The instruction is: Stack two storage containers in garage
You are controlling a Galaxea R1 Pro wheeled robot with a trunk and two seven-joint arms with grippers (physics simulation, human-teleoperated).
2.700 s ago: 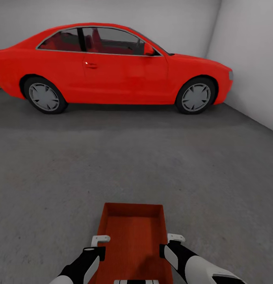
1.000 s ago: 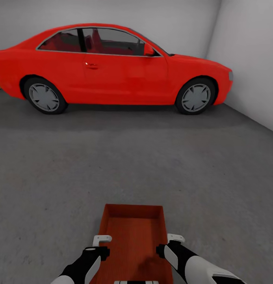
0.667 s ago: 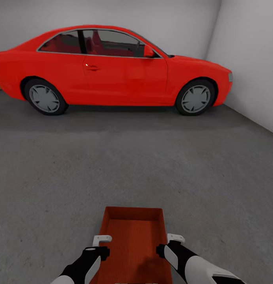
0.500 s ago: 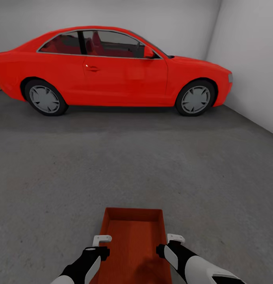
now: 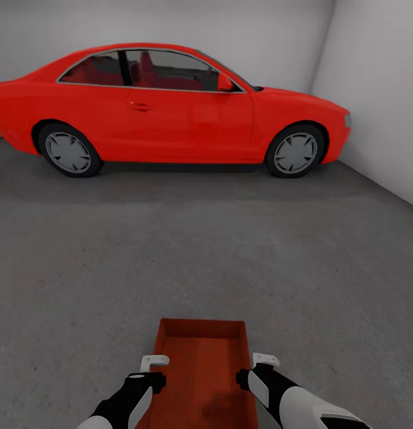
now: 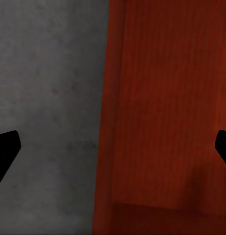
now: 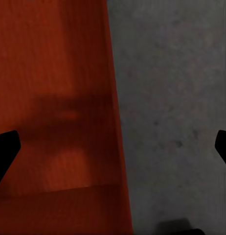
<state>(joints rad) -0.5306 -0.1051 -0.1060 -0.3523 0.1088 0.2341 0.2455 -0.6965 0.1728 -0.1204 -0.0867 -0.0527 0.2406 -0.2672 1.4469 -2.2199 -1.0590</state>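
Note:
I am in the garage. A long, shallow red-orange storage container (image 5: 200, 357) lies lengthwise on the grey concrete floor (image 5: 230, 256), right in front of me. My left gripper (image 5: 155, 370) hangs open over its left long wall. My right gripper (image 5: 255, 369) hangs open over its right long wall. In the left wrist view the container's wall and ribbed bottom (image 6: 162, 98) pass between the wide-apart black fingertips (image 6: 5, 152), beside bare floor (image 6: 44, 73). The right wrist view likewise shows the container (image 7: 49, 73) and the floor (image 7: 176, 98) between spread fingertips (image 7: 5, 152). Neither gripper touches it.
A big red car (image 5: 170, 113) stands side-on across the far end of the room. White walls (image 5: 373, 89) close in behind it and on the right. Open concrete lies between the car and the container.
The whole view has shifted: the car and the container sit a little lower in the picture than before. Both grippers keep their place in the picture and stay open.

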